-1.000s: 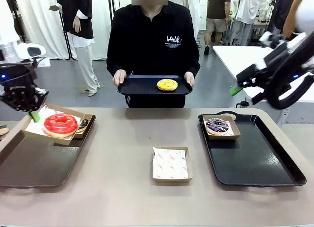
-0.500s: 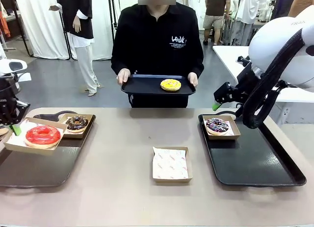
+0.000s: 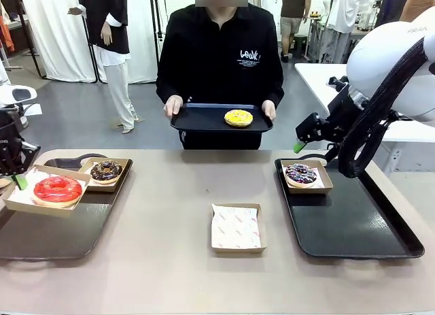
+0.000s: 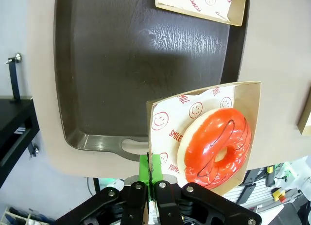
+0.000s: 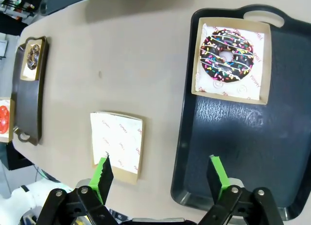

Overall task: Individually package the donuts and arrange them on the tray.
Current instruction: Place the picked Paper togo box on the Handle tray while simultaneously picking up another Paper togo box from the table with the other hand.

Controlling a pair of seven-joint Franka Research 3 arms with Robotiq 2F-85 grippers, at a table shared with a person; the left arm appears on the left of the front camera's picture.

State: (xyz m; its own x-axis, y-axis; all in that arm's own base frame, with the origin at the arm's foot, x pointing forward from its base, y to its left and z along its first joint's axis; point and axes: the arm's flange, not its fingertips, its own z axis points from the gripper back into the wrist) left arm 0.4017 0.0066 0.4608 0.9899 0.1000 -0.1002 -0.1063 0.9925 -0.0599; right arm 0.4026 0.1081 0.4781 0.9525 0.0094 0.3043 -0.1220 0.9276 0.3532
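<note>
My left gripper [image 3: 20, 179] is shut on the rim of a cardboard box [image 4: 204, 96] that holds the glossy red donut [image 3: 57, 188] [image 4: 216, 146], over the left edge of the left tray [image 3: 47, 237]. The chocolate sprinkled donut [image 3: 107, 170] sits boxed at that tray's back. The dark purple donut [image 3: 300, 173] [image 5: 227, 55] lies in a box at the back left of the right tray [image 3: 360, 226]. My right gripper [image 3: 300, 146] [image 5: 160, 172] hangs open above that tray. Across the table, a person holds a black tray [image 3: 197, 119] with the yellow donut [image 3: 238, 118].
An empty paper-lined box [image 3: 236, 228] [image 5: 118, 145] rests on the table's middle front. The bare tabletop [image 3: 183, 213] spreads between the two trays. Most of the right tray's floor [image 5: 233, 132] is bare. A white table stands behind my right arm.
My left gripper carried the boxed red donut leftward and lower, uncovering the chocolate donut. My right arm swung in over the right tray's back. The person shifted slightly right.
</note>
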